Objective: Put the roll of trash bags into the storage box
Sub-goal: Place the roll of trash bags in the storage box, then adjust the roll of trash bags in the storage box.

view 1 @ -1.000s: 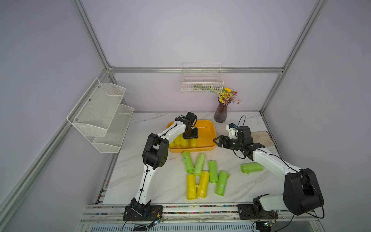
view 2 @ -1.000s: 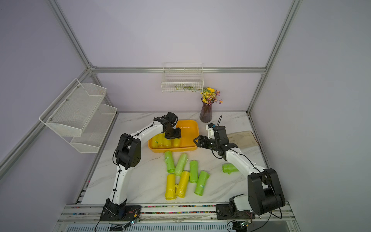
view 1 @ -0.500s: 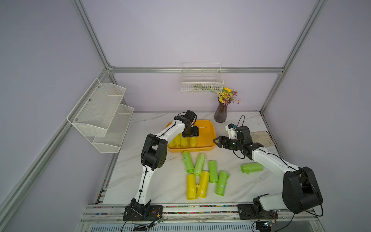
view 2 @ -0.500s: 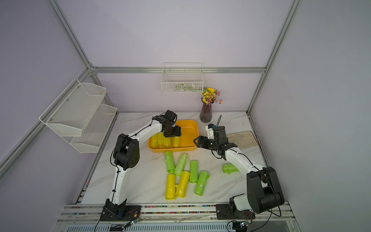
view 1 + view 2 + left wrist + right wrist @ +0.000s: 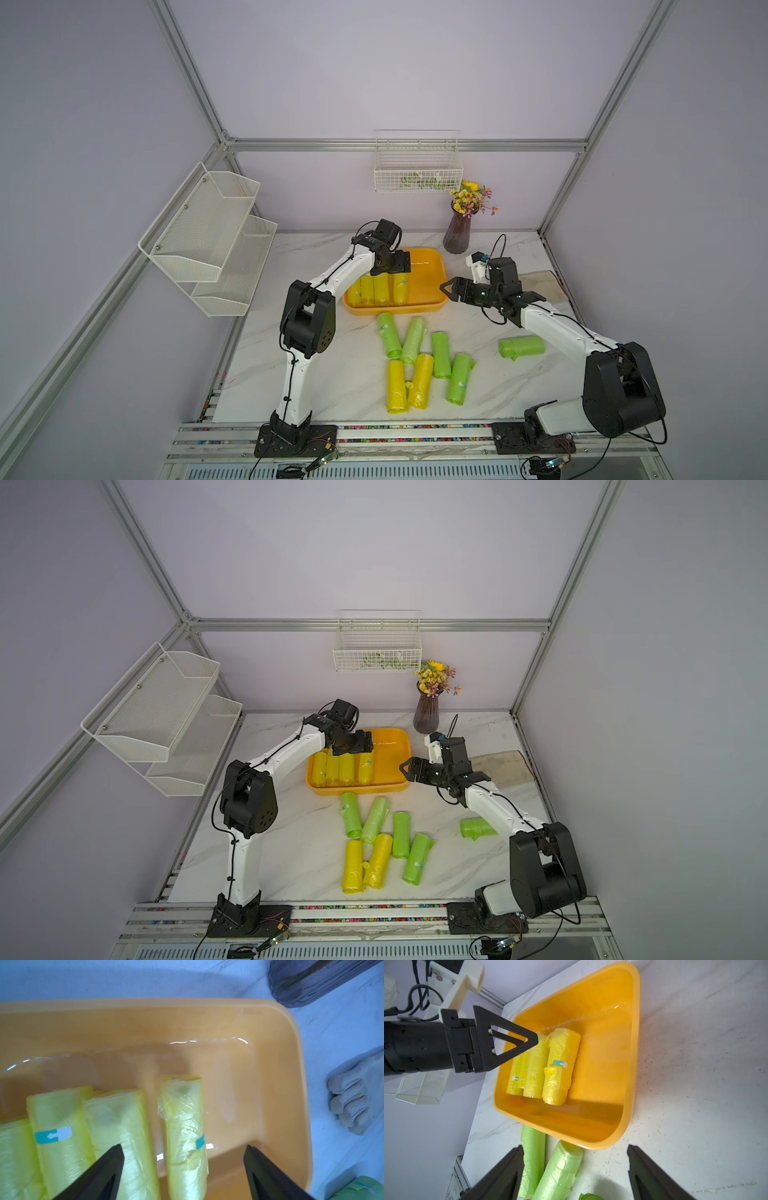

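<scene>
Left claw (image 5: 184, 1145) released, fingers wide apart. Yellow roll (image 5: 182, 1113) lies loose between them on box (image 5: 270, 1076) floor, just beside three more rolls (image 5: 116, 1126). Right claw (image 5: 574, 1146) spread, empty, over bench (image 5: 695, 1064) near box rim.

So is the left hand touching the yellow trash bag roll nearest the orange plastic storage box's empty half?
Apart. The left wrist view shows the left hand open around the yellow roll, storage box floor showing between it and each finger.
</scene>
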Robot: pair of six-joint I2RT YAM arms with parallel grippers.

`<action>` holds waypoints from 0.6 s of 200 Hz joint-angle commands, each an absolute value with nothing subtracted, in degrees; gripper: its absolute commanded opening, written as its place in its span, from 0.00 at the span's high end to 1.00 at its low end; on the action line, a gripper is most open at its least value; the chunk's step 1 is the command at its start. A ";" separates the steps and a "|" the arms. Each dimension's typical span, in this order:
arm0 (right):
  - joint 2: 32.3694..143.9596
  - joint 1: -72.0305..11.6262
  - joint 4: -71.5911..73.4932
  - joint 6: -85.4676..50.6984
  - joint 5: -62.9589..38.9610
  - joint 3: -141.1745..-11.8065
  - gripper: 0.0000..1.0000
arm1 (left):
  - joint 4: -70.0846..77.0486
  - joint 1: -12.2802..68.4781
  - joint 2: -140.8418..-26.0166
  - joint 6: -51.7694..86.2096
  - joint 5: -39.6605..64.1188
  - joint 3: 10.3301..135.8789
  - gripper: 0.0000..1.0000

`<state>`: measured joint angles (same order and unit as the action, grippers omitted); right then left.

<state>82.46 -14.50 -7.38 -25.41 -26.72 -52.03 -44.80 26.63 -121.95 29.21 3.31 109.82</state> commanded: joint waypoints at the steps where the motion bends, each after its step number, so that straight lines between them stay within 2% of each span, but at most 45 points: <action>1: 84.01 -14.24 -7.62 -24.53 -27.76 -54.51 0.17 | -42.54 26.03 -117.13 29.27 1.41 108.97 0.00; 54: 87.85 -14.77 -5.97 -24.40 -29.00 -59.31 0.18 | -41.93 26.02 -111.85 31.27 -6.07 106.67 0.00; 120: 98.42 -18.65 -7.44 -22.46 -28.29 -68.14 0.21 | -38.25 25.01 -107.77 32.26 -5.85 103.40 0.00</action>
